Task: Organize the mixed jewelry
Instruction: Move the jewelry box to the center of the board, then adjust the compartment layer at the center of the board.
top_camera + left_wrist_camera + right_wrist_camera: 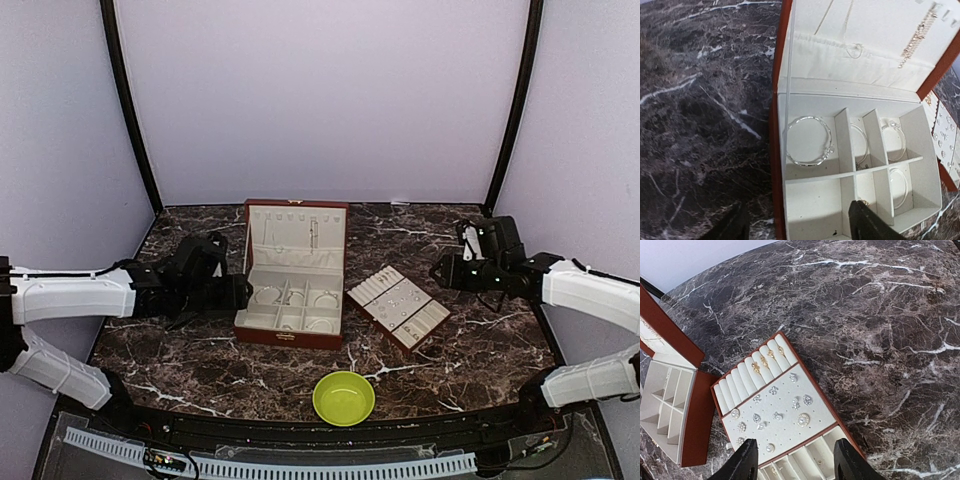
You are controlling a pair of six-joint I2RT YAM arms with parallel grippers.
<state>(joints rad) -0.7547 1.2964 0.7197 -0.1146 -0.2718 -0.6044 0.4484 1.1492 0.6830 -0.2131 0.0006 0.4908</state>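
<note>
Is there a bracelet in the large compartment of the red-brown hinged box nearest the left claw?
No, that compartment shows only cream lining; the silvery wire hoop lies in the one behind it.

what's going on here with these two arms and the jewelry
Two robot arms are sorting jewelry. The left fingers, open and empty, hover at the open red-brown jewelry box, where silver bangles lie in separate compartments. The right fingers, also open, hover above the padded tray holding small studs. The green bowl looks empty.
</note>
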